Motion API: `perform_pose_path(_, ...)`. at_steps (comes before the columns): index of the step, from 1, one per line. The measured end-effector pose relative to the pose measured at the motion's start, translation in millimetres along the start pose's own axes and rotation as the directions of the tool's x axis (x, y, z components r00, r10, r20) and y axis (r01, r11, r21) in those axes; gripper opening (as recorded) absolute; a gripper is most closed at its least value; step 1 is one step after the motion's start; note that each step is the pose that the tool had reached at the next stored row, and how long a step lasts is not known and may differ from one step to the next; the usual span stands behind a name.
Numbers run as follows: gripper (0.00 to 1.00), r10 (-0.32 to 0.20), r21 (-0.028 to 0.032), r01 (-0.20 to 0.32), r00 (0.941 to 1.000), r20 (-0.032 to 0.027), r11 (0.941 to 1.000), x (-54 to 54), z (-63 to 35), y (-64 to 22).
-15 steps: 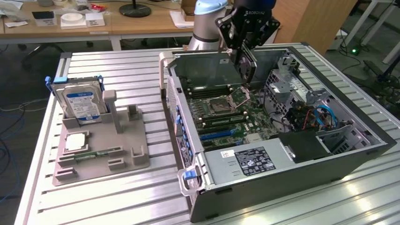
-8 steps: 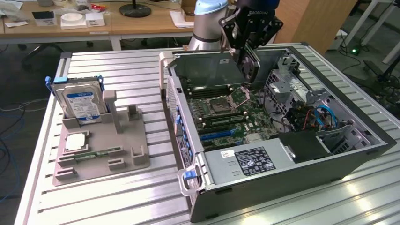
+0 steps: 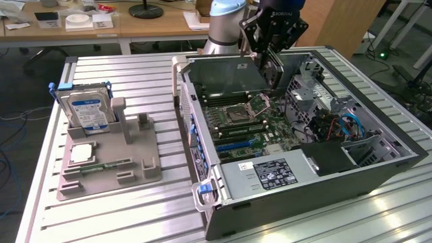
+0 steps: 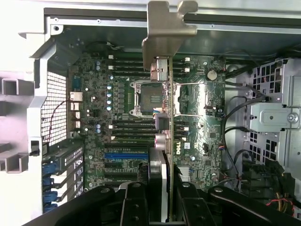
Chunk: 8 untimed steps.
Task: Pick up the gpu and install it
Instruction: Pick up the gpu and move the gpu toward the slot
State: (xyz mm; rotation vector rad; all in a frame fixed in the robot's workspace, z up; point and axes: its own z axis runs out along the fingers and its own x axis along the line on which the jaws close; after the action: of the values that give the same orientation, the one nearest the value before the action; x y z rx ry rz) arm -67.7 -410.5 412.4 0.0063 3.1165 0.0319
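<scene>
The gpu (image 3: 223,76) (image 4: 162,125) hangs on edge above the open case (image 3: 378,167), clamped in the pincer (image 3: 268,71) (image 4: 162,197) at one end. Its metal bracket (image 3: 177,65) (image 4: 164,33) is at the other end, close to the far case wall in the exterior view. The card's lower edge is clear of the motherboard (image 3: 250,126) (image 4: 117,108), with open air between the two. The room is open on both sides of the card: the drive cage and cables (image 3: 351,126) are well off to the right.

The case lies on its side on a ribbed metal table (image 3: 121,212). Its power supply (image 3: 270,174) fills the near corner. On the exterior view's left, well apart from the case, a grey holder (image 3: 128,157) carries an upright hard drive (image 3: 86,109), with bare table around it. Wooden desks stand behind the table.

The exterior view shows the card's broad flat face. The wrist view looks down the card's thin edge, which crosses over the empty CPU socket (image 4: 146,99). It also shows the two black fingers (image 4: 136,202) pressing the card from either side, and a blue slot (image 4: 124,155) just beside the card's line.
</scene>
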Motion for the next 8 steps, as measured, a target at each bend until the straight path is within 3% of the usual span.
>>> perform_pose_path(8, 0.28, 0.000, 0.0000, 0.000, 1.0000, 0.0000, 1.0000, -1.0, 0.0, 0.0)
